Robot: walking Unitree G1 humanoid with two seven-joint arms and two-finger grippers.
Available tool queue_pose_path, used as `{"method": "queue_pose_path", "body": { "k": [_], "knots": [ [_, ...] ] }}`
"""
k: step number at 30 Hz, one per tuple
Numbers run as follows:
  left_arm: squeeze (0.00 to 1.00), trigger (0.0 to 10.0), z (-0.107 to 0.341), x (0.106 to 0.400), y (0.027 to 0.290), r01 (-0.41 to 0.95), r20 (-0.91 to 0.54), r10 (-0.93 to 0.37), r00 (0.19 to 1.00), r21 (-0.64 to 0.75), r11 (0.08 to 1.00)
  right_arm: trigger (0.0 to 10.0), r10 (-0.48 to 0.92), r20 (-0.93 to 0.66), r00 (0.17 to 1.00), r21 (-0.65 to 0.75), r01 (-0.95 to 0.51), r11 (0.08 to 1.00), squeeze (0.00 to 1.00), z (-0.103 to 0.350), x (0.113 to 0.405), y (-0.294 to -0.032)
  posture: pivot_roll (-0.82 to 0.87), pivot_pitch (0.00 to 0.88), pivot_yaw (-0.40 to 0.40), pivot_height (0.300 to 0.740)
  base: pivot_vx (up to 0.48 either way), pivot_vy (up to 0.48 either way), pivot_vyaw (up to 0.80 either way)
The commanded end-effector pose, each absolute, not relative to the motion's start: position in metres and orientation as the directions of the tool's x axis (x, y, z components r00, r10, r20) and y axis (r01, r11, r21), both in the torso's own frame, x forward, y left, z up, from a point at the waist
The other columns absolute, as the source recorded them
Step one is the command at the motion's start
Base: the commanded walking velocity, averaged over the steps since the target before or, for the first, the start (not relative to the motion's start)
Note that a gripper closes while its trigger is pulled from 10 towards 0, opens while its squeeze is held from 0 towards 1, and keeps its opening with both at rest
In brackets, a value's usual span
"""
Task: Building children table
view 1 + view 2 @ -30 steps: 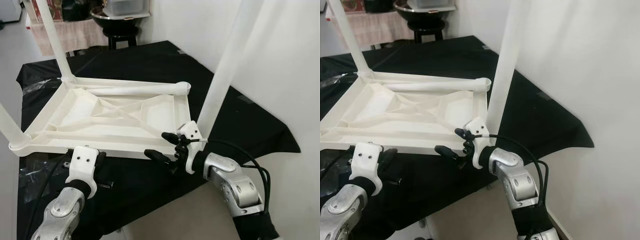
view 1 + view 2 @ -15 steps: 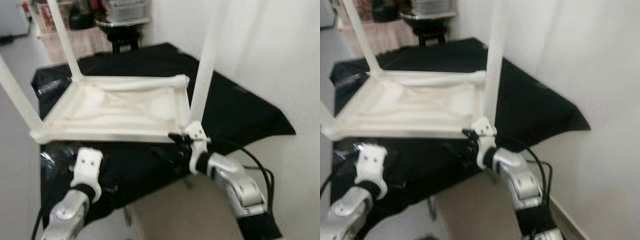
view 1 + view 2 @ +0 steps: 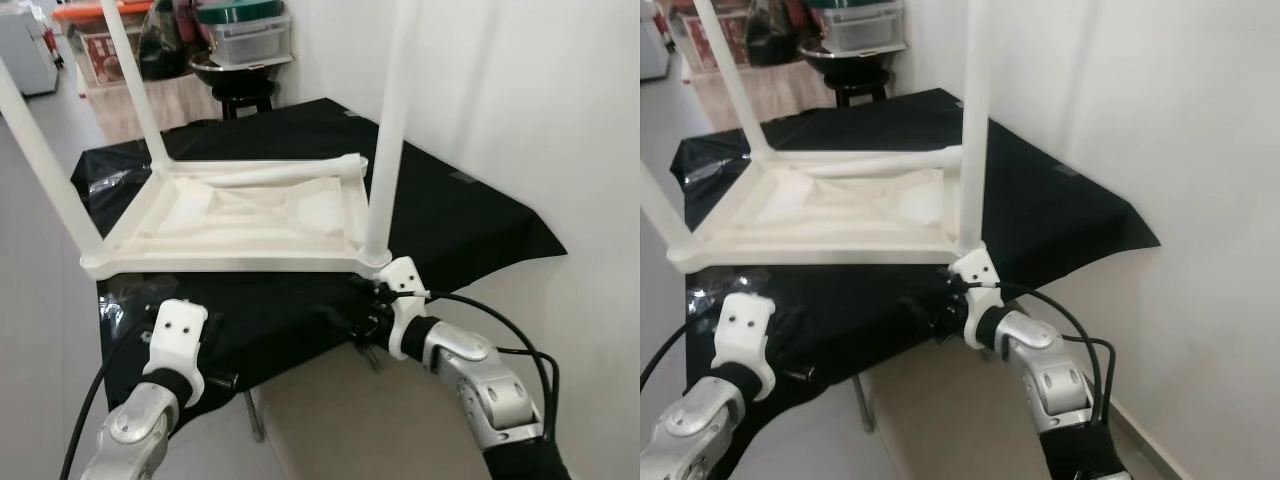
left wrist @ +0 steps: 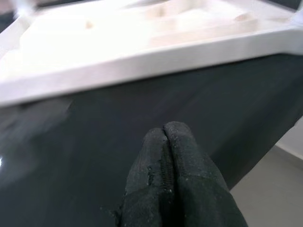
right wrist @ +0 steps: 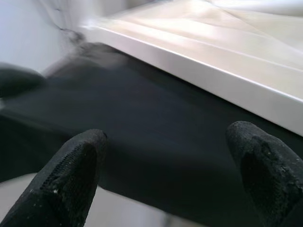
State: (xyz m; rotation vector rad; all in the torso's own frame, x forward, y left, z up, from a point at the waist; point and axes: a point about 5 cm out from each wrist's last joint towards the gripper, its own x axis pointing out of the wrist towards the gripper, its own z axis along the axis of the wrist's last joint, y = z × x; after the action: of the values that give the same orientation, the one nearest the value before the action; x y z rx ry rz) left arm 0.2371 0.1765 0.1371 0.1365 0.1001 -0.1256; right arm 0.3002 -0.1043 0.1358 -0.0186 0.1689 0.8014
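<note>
A white plastic children's table (image 3: 230, 262) lies upside down on a black-draped surface (image 3: 470, 215). Three white legs stand up from its corners: far left (image 3: 135, 90), near left (image 3: 45, 165) and near right (image 3: 385, 130). Another white leg (image 3: 285, 173) lies along the far edge. My right gripper (image 3: 348, 303) is open just below the near-right corner, close to the rim (image 5: 213, 85), its fingers (image 5: 71, 175) wide apart over the black cloth. My left gripper (image 3: 218, 378) is shut and empty, low at the cloth's front edge below the near rim (image 4: 142, 61).
A white wall (image 3: 560, 120) runs close along the right. At the back stands a black stool (image 3: 240, 95) carrying a bowl and lidded plastic bins (image 3: 245, 30). Grey floor (image 3: 330, 420) shows in front of the draped surface. A black cable (image 3: 500, 310) loops over my right forearm.
The camera has pulled back and turned, so the whole scene shifted. My right gripper now sits lower, under the near-right corner, still open. The left gripper stays shut.
</note>
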Motion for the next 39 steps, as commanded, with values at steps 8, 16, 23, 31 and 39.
{"method": "queue_pose_path", "body": {
  "k": [8,16,23,31,39],
  "knots": [
    [0.00,10.0,0.131,0.239,0.167,0.188,-0.124,-0.170,0.978,0.147,0.971,10.0,0.724,-0.181,0.666,0.030,-0.732,0.681,0.00,0.133,0.301,-0.103,0.01,0.054,-0.032,0.740,0.000,0.000,0.80],
    [0.00,10.0,0.131,0.240,0.166,0.191,-0.117,-0.176,0.977,0.137,0.972,10.0,0.725,-0.183,0.664,0.028,-0.734,0.679,0.00,0.132,0.301,-0.102,0.00,0.053,-0.033,0.740,0.000,0.000,0.80],
    [0.00,10.0,0.132,0.241,0.165,0.201,-0.109,-0.186,0.976,0.149,0.968,10.0,0.709,-0.171,0.684,0.033,-0.716,0.698,0.00,0.132,0.303,-0.104,0.01,0.055,-0.034,0.740,0.000,0.000,0.34],
    [0.00,10.0,0.132,0.243,0.164,0.232,-0.106,-0.218,0.970,0.142,0.962,10.0,0.655,-0.088,0.751,0.088,-0.649,0.756,0.00,0.138,0.307,-0.111,0.00,0.061,-0.029,0.740,0.000,-0.352,0.00],
    [0.00,10.0,0.131,0.244,0.165,0.233,-0.106,-0.219,0.970,0.138,0.963,10.0,0.861,-0.126,0.493,0.044,-0.864,0.502,0.00,0.136,0.286,-0.104,0.02,0.059,-0.022,0.740,0.000,-0.470,0.00]
  ]
}}
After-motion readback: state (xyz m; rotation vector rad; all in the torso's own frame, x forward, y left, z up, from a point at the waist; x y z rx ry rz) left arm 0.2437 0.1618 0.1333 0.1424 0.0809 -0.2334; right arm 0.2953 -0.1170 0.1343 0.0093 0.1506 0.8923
